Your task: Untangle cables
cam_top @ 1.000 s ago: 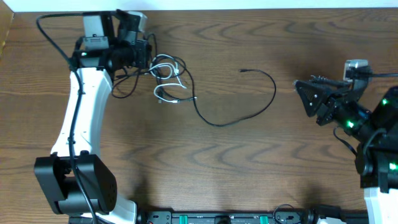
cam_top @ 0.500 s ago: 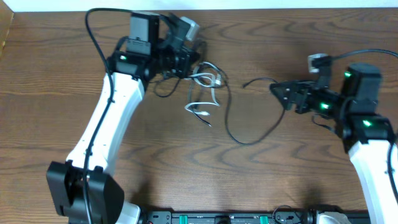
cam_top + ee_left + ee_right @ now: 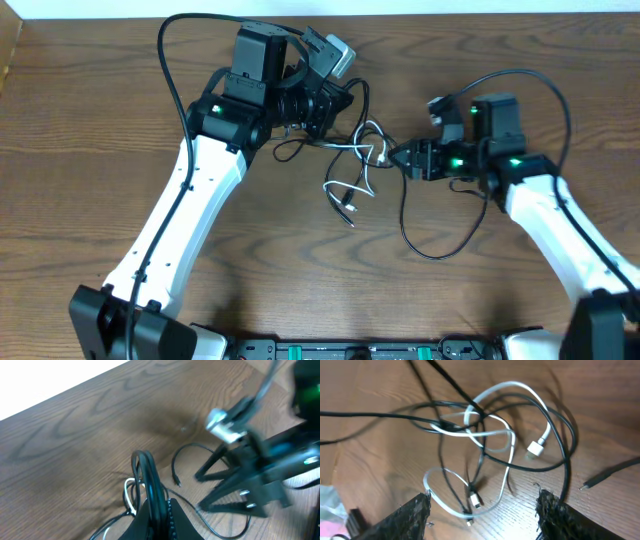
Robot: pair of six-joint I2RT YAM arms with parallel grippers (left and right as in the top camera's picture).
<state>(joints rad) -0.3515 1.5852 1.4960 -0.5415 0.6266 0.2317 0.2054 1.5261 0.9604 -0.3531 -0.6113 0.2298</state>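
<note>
Left arm: extends from the near left corner of the table (image 3: 90,150) diagonally to the far centre, with the wrist turned rightward. The left gripper (image 3: 342,100) has its fingers pressed together, clamping a loop of the black cable (image 3: 432,255).

Right arm: reaches from the near right corner inward, forearm angled left. The right gripper (image 3: 394,156) points at the tangle, fingers (image 3: 412,512) spread wide with nothing clamped.

The white cable (image 3: 507,435) hangs tangled above table centre between both grippers, interlaced with the black cable. The rest of the black cable trails in a loop toward the near edge.
</note>
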